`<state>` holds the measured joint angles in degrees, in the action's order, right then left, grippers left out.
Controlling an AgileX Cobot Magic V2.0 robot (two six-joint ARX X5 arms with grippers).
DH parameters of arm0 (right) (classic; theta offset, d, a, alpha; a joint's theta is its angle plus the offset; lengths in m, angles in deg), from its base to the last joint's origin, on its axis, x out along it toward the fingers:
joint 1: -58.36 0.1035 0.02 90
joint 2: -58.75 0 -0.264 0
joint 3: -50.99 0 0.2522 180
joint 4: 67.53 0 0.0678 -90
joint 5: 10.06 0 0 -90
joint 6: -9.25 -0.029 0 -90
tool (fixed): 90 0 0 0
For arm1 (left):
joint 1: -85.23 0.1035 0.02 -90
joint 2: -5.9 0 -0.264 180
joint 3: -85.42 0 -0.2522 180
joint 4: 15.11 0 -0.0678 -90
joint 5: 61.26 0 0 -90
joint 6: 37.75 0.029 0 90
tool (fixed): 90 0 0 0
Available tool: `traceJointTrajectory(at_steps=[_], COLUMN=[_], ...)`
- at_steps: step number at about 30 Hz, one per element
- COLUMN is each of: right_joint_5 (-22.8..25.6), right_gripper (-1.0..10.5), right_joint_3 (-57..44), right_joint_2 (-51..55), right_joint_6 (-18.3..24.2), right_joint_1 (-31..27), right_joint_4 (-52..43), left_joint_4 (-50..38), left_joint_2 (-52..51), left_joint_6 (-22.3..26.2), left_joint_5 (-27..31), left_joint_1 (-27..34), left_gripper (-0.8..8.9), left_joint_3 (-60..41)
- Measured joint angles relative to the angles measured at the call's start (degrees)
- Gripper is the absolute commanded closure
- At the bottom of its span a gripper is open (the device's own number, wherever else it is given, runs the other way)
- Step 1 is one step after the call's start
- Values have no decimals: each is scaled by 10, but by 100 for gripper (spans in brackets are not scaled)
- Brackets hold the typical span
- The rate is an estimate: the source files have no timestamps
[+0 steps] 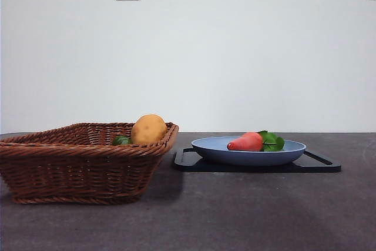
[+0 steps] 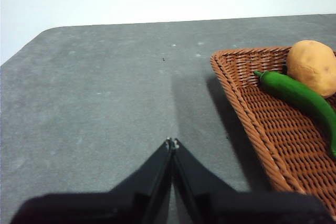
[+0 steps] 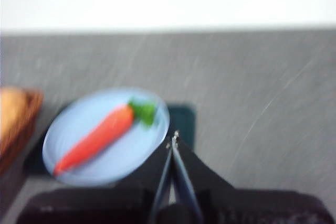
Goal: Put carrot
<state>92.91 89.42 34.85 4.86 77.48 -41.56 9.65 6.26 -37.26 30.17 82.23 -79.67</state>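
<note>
Basket (image 1: 76,166) sits nearest the front camera, on the dark worktop (image 1: 247,216); it holds a potato (image 1: 148,129) and a green pepper (image 2: 302,98), the two touching. Beside the basket, a black tray (image 1: 320,163) carries a blue plate (image 1: 247,152). Carrot (image 1: 247,141) lies on the plate, leaves (image 1: 271,141) pointing away from the basket. Left tool (image 2: 172,142): jaws pressed together, above bare worktop just beside the basket. Right tool (image 3: 174,139): jaws pressed together, short of the plate, holding nothing.
</note>
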Motion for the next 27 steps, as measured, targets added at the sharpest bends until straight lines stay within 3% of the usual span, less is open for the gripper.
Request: traceJointTrajectory(at_steps=[4, 10, 14, 27], right_joint_5=[-24, -165, -213, -219], right_gripper=[943, 943, 943, 943], right_joint_3=[-10, -103, -160, -230], right_joint_2=[75, 146, 174, 219], right_joint_6=[9, 12, 12, 12], right_joint_1=[-53, -156, -195, -213], right_joint_4=[-2, -1, -6, -10], left_joint_4=[0, 0, 0, 0], left_joint_2=[0, 0, 0, 0], left_joint_6=[0, 0, 0, 0], left_joint_5=[0, -1, -1, -1], left_joint_1=[0, 0, 0, 0], left_gripper=[805, 805, 805, 805], left_joint_3=[0, 0, 0, 0])
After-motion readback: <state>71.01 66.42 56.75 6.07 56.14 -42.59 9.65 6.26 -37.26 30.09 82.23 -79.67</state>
